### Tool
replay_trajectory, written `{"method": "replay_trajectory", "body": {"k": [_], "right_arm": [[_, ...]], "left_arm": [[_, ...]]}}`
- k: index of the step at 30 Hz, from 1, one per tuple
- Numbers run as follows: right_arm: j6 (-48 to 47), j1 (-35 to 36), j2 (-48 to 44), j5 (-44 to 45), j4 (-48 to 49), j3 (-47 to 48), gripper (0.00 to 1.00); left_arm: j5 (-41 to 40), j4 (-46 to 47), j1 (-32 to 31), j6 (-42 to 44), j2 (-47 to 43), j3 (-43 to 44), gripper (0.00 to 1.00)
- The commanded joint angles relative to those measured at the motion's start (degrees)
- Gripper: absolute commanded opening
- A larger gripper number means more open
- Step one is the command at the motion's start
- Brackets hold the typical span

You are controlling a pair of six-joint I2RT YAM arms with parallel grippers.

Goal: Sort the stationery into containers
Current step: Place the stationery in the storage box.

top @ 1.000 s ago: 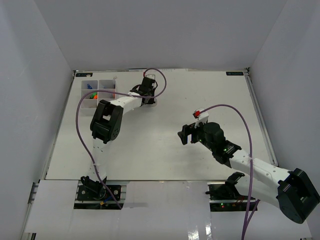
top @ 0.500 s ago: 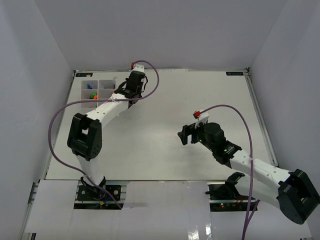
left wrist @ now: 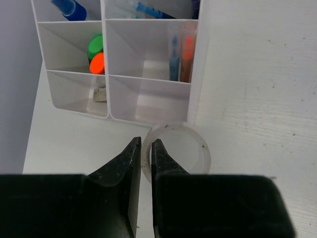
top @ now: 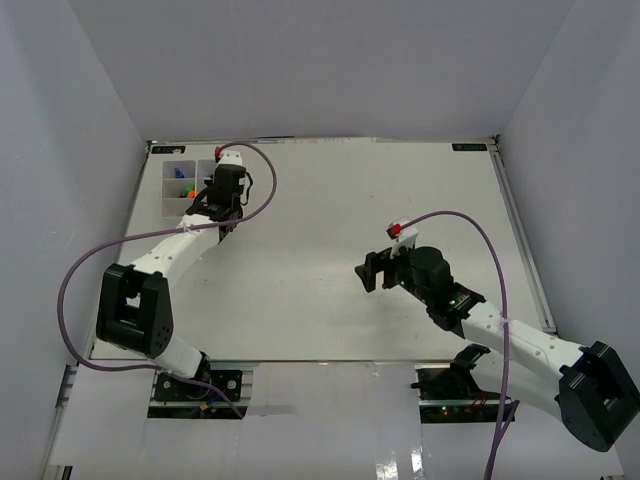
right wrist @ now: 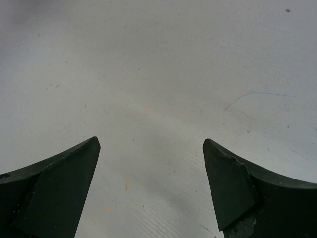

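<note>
The translucent white organiser tray sits at the table's far left. In the left wrist view its walls enclose a blue-capped glue bottle, a blue pen, green and orange highlighter caps, blue and orange pens and a white eraser. The near right compartment holds nothing. My left gripper is shut on the left wall of the clear tape ring, just in front of the tray's near right compartment. My right gripper is open and empty over bare table.
The left arm stretches from its base up the left side of the table to the tray. The right arm lies across the near right, its gripper near mid-table. White walls enclose the table on three sides.
My left gripper has swung left from the back middle of the table to the tray's near right corner, carrying the tape ring. The right arm has barely moved.
</note>
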Motion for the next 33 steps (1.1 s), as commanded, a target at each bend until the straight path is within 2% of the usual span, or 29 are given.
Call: {"method": "replay_trajectory", "body": {"k": [1,7,16,20,25,33], "right_arm": [[-0.85,0.10,-0.75,-0.95,1.87,-0.13,0.91],[-1.12,0.10,-0.31,-1.30,1.87,-0.04,0.91],[-1.29,0.10,-0.49,-2.17,1.87,-0.13,0.91],[-1.56,0.10,-0.49,-2.70,1.87,-0.13,0.91],[-1.73,0.10,-0.49,-3.05,1.96,-0.13,0.91],[-2.08,0.19,-0.67,-3.14,2.13,-0.30,0.91]], "left_arm": [[-0.21,2.56,2.07,0.51,-4.09,-1.08,0.11],[-1.70,3.44,5.67,-0.28,-2.60,-1.44,0.11],[0.40,7.66,7.43,-0.46,-1.99,-2.84,0.10],[-1.17,10.38,7.96,-0.02,-0.58,-3.19,0.09],[-1.88,23.26,7.96,4.28,-0.22,-7.84,0.09],[1.28,34.55,8.75,6.83,-0.75,-13.12,0.06]]}}
